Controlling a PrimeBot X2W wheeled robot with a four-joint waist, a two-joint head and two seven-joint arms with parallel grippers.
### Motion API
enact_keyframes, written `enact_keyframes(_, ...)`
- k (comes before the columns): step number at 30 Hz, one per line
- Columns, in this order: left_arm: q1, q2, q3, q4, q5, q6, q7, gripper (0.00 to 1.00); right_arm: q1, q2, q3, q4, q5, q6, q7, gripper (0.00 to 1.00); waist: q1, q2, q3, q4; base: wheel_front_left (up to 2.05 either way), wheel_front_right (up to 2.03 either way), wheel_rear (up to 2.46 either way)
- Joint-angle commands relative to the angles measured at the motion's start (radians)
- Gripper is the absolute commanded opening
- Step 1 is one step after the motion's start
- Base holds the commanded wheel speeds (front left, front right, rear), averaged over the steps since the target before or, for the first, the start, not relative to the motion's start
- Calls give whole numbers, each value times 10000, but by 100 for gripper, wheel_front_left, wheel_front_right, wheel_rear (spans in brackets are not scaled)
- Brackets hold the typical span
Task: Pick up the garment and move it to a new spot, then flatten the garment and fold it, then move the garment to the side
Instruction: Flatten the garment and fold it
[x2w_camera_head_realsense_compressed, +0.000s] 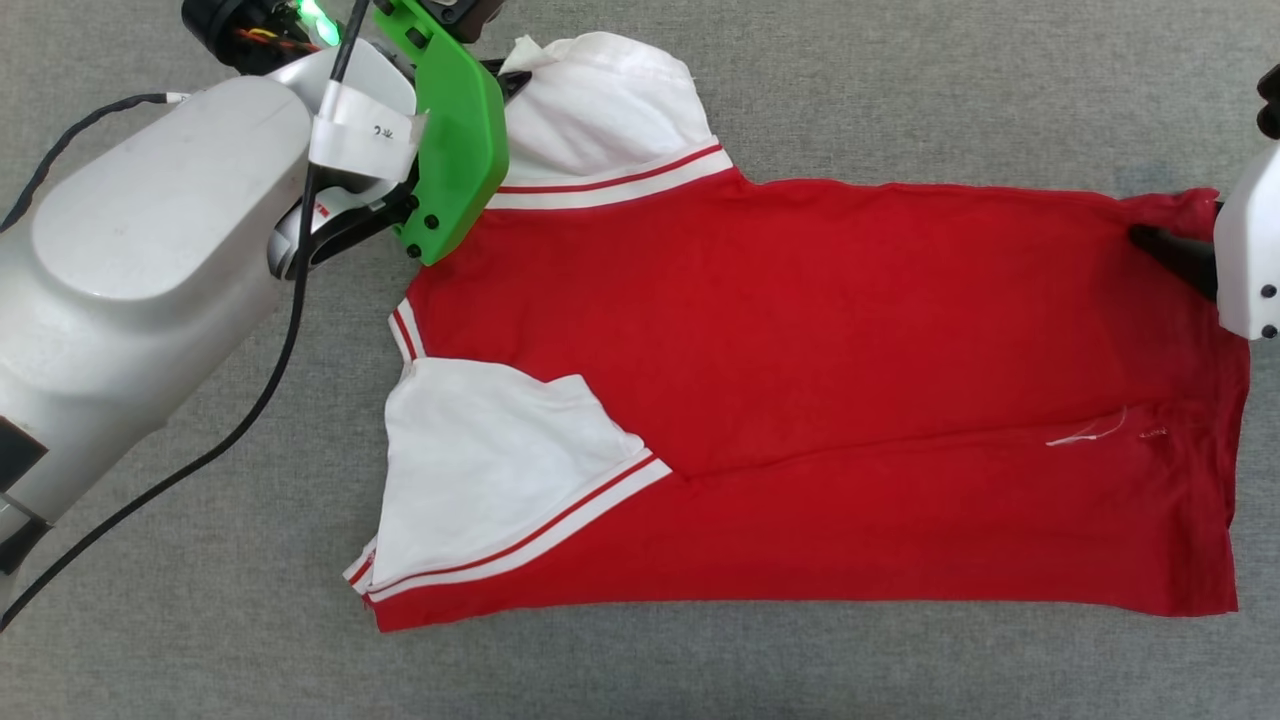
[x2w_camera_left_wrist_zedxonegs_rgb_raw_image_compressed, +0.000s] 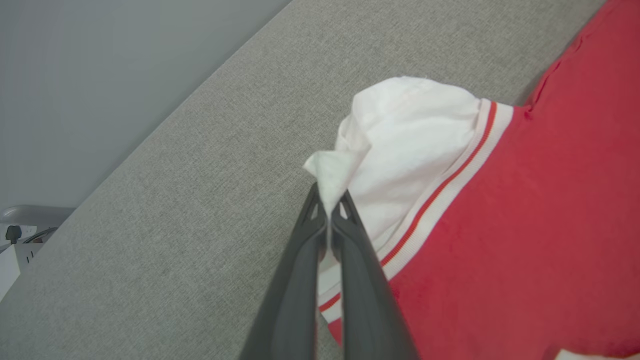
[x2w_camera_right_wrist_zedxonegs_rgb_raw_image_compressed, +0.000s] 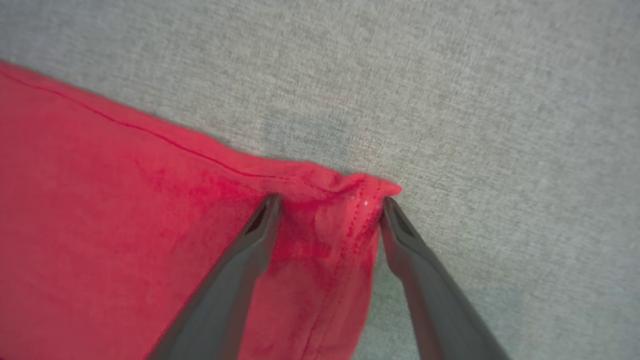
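The garment (x2w_camera_head_realsense_compressed: 820, 340) lies spread on the grey cloth surface, its red body running left to right and its plain face up. One white sleeve (x2w_camera_head_realsense_compressed: 490, 460) is folded onto the body at the near left. The far white sleeve (x2w_camera_left_wrist_zedxonegs_rgb_raw_image_compressed: 400, 145) has its tip pinched between the fingers of my left gripper (x2w_camera_left_wrist_zedxonegs_rgb_raw_image_compressed: 328, 200), which is shut on it. In the head view my left gripper (x2w_camera_head_realsense_compressed: 508, 78) sits at the top left, behind a green guard. My right gripper (x2w_camera_right_wrist_zedxonegs_rgb_raw_image_compressed: 331, 200) stands open, its two fingers straddling the bunched red hem corner (x2w_camera_right_wrist_zedxonegs_rgb_raw_image_compressed: 350, 192); in the head view it (x2w_camera_head_realsense_compressed: 1160, 245) is at the far right.
The grey padded surface (x2w_camera_head_realsense_compressed: 700, 670) reaches past the garment on all sides. Its edge (x2w_camera_left_wrist_zedxonegs_rgb_raw_image_compressed: 200, 95) shows in the left wrist view, with a pale wall beyond. A black cable (x2w_camera_head_realsense_compressed: 270, 390) hangs from my left forearm.
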Motion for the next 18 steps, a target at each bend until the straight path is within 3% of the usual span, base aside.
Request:
enact_keyframes(1,-7,-19,31,28,20,-29,-74,0,402,279,506,301,113,-4,-28,62,1,0,-28,-45,0,0,0)
enact_keyframes(2,28,-3,30,47,13,-29,-79,0,371,252,603,324,123,-4,-275,5,1,0,-66,-71,0,0,0)
enact_keyframes(3,64,7,29,67,9,-29,-88,0,345,235,646,364,170,-4,-479,0,1,0,-116,-90,0,0,0)
enact_keyframes(9,570,306,27,153,-62,-29,-374,0,112,147,1057,195,487,-4,-1914,0,1,0,-702,-335,0,0,0)
enact_keyframes(18,1754,789,21,-382,-36,199,-905,0,516,-528,1927,-357,656,-4,-3838,0,1,0,-1894,-324,0,0,0)
